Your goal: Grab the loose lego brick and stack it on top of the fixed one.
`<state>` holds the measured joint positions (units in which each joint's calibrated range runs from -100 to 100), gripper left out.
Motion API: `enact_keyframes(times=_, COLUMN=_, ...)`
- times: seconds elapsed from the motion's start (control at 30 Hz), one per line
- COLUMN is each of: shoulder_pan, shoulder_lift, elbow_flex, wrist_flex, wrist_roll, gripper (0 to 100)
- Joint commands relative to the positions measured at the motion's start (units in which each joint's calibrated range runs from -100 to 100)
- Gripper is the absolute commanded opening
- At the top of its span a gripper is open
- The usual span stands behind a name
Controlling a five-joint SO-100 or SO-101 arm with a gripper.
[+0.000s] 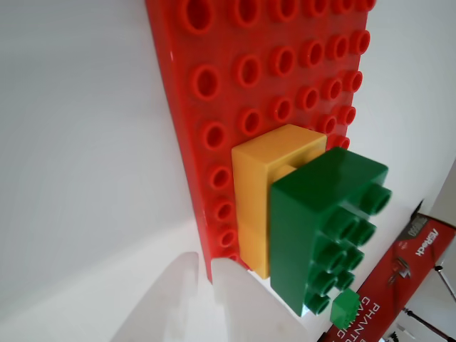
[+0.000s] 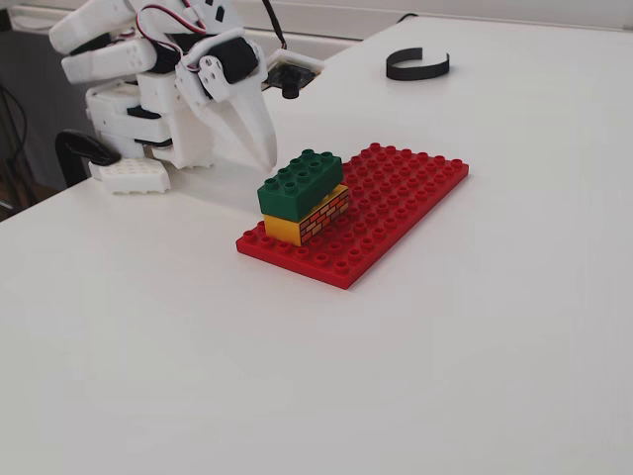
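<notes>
The dark green loose brick (image 2: pixel 302 183) sits on top of the yellow fixed brick (image 2: pixel 307 220), which shows its brick-wall side. Both stand on the near left corner of the red studded baseplate (image 2: pixel 396 198). In the wrist view the green brick (image 1: pixel 320 214) covers most of the yellow brick (image 1: pixel 260 185) and sits a little off to one side of it. My white gripper (image 2: pixel 267 158) is just left of the stack, apart from it, empty, with its fingers together. Its fingertips (image 1: pixel 239 299) show at the bottom of the wrist view.
A black curved band (image 2: pixel 417 65) lies at the back of the white table. The arm's base (image 2: pixel 129 119) stands at the table's left edge. A red printed box (image 1: pixel 406 278) and a small green square (image 1: pixel 345 308) show at the wrist view's lower right.
</notes>
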<state>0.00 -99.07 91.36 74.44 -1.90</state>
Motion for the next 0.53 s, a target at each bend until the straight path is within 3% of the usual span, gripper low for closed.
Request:
enact_keyframes(times=0.0, shoulder_pan=0.22, shoulder_lift=0.08, elbow_flex=1.40, wrist_flex=0.15, wrist_roll=-0.25, gripper=1)
enact_keyframes(times=0.5, shoulder_pan=0.74, shoulder_lift=0.08, elbow_flex=1.40, wrist_flex=0.15, wrist_roll=-0.61, gripper=1)
